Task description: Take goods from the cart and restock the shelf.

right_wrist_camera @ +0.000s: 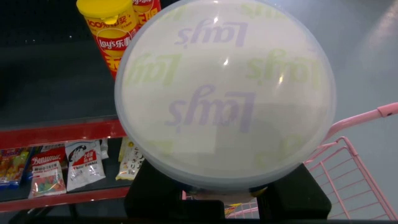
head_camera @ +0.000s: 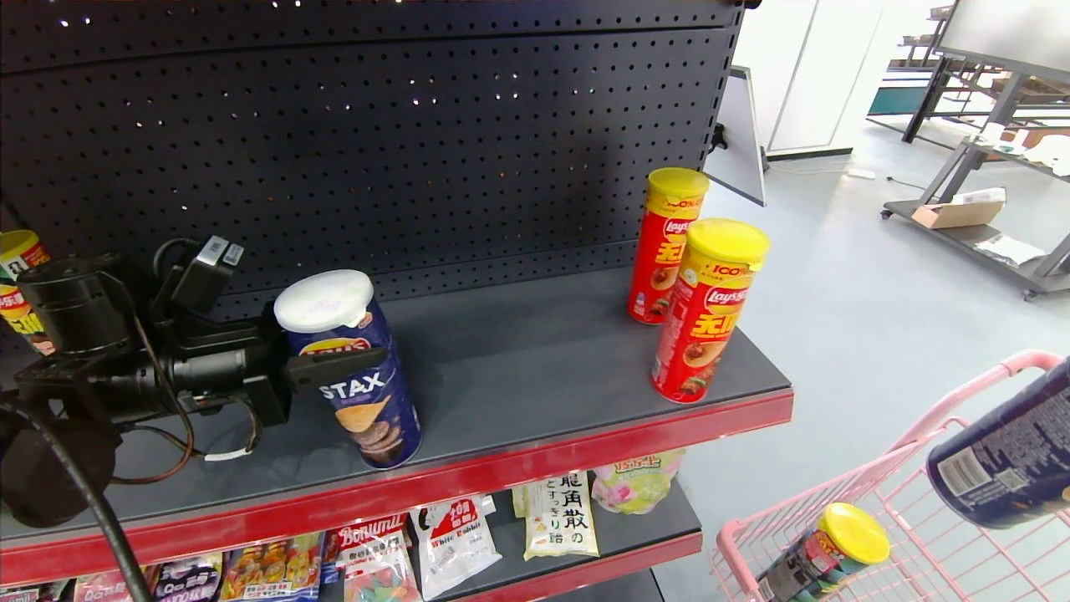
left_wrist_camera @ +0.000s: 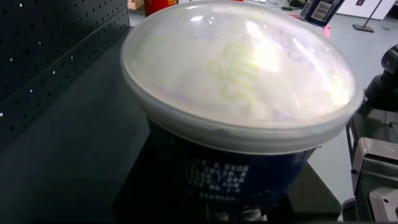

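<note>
A blue chips can (head_camera: 361, 372) with a clear white lid stands slightly tilted on the left part of the dark upper shelf (head_camera: 535, 368). My left gripper (head_camera: 347, 358) is shut on it from the left; the left wrist view looks down on the can's lid (left_wrist_camera: 239, 68). A second blue can (head_camera: 1007, 451) hangs at the right edge above the pink cart (head_camera: 844, 485). My right gripper (right_wrist_camera: 227, 200) is shut on that can, and its lid (right_wrist_camera: 225, 93) hides most of the fingers (right_wrist_camera: 301, 194). In the cart lies a dark can with a yellow lid (head_camera: 823, 548).
Two red cans with yellow lids (head_camera: 709, 309) (head_camera: 667, 244) stand at the shelf's right end, and another can (head_camera: 17, 284) at the far left. A black pegboard (head_camera: 376, 134) backs the shelf. Snack bags (head_camera: 556, 514) fill the lower shelf. Grey floor lies to the right.
</note>
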Tool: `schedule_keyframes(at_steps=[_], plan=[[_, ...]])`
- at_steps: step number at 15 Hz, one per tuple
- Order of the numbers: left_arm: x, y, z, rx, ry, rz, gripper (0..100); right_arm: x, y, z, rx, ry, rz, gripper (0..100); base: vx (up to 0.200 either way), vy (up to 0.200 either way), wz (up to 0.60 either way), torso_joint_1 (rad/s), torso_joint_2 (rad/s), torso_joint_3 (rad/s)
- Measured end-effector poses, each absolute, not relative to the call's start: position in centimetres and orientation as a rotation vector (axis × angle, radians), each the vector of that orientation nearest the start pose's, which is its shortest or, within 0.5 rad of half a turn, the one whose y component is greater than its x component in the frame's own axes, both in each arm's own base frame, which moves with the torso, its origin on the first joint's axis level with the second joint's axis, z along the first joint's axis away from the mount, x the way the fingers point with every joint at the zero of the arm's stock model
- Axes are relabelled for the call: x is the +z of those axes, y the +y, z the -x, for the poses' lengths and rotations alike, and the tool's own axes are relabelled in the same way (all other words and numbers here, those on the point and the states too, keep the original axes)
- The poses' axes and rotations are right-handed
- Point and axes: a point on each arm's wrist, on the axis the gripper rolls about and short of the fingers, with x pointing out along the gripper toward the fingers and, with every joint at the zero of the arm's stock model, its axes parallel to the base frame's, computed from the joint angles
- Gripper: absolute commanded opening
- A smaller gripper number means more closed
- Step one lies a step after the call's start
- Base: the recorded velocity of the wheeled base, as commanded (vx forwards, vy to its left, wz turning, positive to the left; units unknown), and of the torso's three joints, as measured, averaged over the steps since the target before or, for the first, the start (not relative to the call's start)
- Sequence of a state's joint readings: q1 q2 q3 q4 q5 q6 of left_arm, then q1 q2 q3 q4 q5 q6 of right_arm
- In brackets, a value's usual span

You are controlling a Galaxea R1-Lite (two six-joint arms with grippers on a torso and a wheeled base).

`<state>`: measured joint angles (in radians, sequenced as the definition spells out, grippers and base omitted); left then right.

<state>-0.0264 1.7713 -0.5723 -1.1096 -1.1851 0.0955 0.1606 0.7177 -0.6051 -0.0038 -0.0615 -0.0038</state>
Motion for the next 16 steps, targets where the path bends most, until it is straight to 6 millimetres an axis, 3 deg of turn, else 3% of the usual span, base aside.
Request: schedule_keyframes(at_steps=[2,3,10,16], plan=[[15.1,-2.9,-28.1,-1.212,0.023,-0.031,0,24.2,0.8,-5.7,0.1,0.107,0.016,0,0.0,0.0,0.0,0.0,0.0,0.0],[15.0,-2.9,-28.1,-1.209,0.024,-0.031,100,24.2,0.8,-5.7,0.1,0.106,0.016,0,0.0,0.0,0.0,0.0,0.0,0.0],[15.1,-2.8,-28.0,-1.19,0.005,-0.044,100,24.2,0.8,-5.6,0.097,0.101,0.016,0,0.0,0.0,0.0,0.0,0.0,0.0],[14.9,-1.6,-26.0,-1.155,0.02,-0.032,100,24.2,0.7,-5.6,0.089,0.098,0.015,0,0.0,0.0,0.0,0.0,0.0,0.0]])
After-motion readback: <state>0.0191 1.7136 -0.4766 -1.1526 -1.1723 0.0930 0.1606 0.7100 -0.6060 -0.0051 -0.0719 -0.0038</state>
